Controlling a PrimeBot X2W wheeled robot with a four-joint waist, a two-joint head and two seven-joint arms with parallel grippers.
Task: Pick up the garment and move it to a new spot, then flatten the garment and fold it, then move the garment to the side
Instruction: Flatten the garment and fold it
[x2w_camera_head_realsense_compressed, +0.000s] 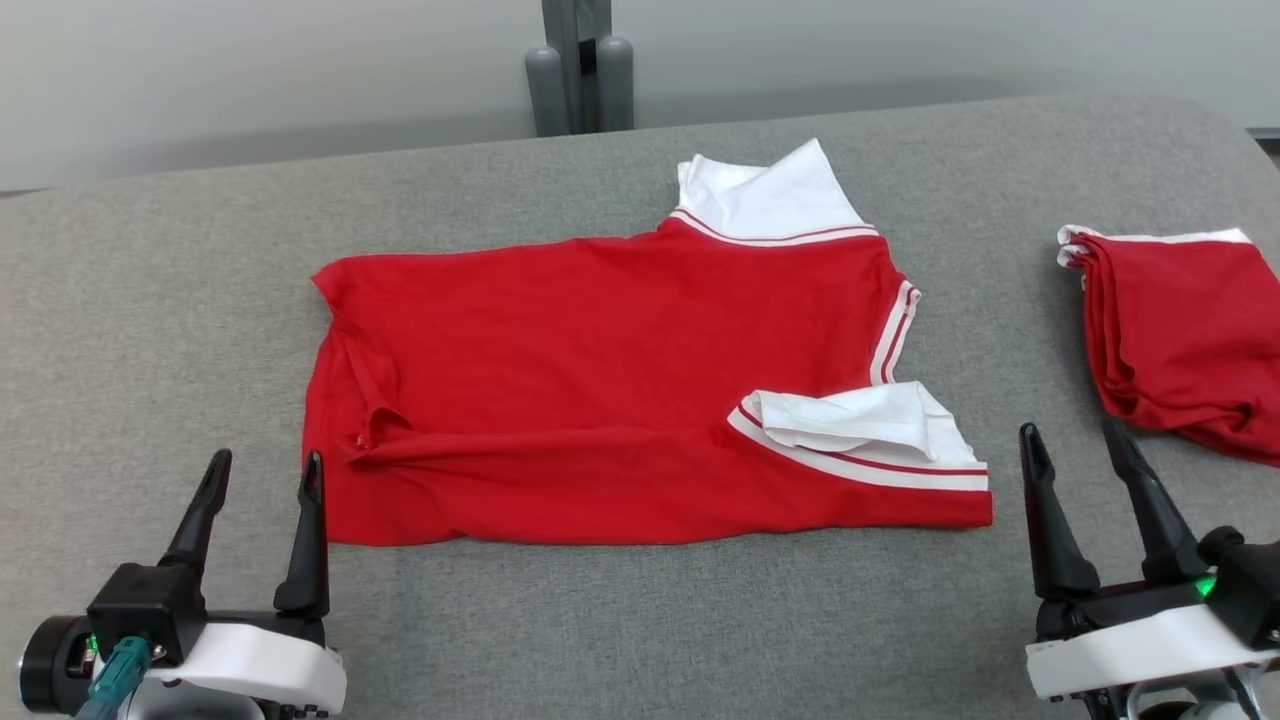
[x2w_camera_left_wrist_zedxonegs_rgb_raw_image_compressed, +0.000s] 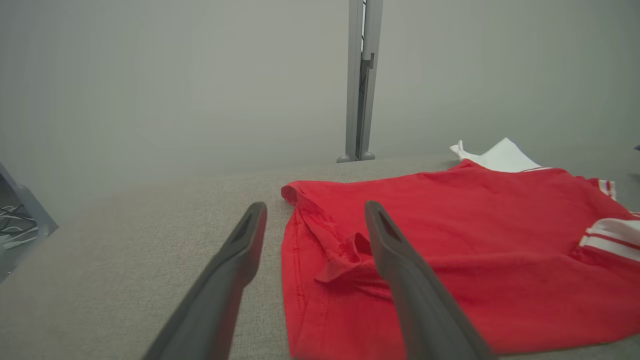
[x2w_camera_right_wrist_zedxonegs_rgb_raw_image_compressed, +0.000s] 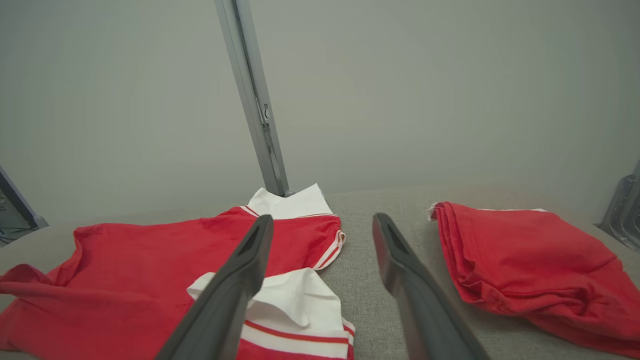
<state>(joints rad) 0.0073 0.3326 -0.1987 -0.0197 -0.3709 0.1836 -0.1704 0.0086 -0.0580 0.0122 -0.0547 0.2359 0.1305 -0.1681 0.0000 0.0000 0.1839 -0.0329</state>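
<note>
Red short-sleeved garment (x2w_camera_head_realsense_compressed: 620, 380) with white striped trim lies spread mid-way on the grey woven surface (x2w_camera_head_realsense_compressed: 150, 300), hem bunched; we judge flattening is next.

Left wrist view: left gripper (x2w_camera_left_wrist_zedxonegs_rgb_raw_image_compressed: 315, 205) gapes empty at the rumpled hem, placed to tug it.

Right wrist view: right gripper (x2w_camera_right_wrist_zedxonegs_rgb_raw_image_compressed: 322, 217) is likewise apart, between the flipped sleeve and a folded red pile (x2w_camera_right_wrist_zedxonegs_rgb_raw_image_compressed: 525, 255). Plain grey wall (x2w_camera_right_wrist_zedxonegs_rgb_raw_image_compressed: 450, 100) behind.

The head camera looks forward and down on the grey surface (x2w_camera_head_realsense_compressed: 150, 300), with the garment (x2w_camera_head_realsense_compressed: 600, 400) mid-frame, the left gripper (x2w_camera_head_realsense_compressed: 268, 457) at 7 o'clock and the right gripper (x2w_camera_head_realsense_compressed: 1070, 428) at 5. Both wrist cameras sit low near that surface, facing along their fingers (x2w_camera_left_wrist_zedxonegs_rgb_raw_image_compressed: 225, 280) toward the post (x2w_camera_head_realsense_compressed: 580, 65) at 12. All three views share the garment and post. The head and right wrist views also share the folded pile (x2w_camera_head_realsense_compressed: 1180, 340) at 3 o'clock.
</note>
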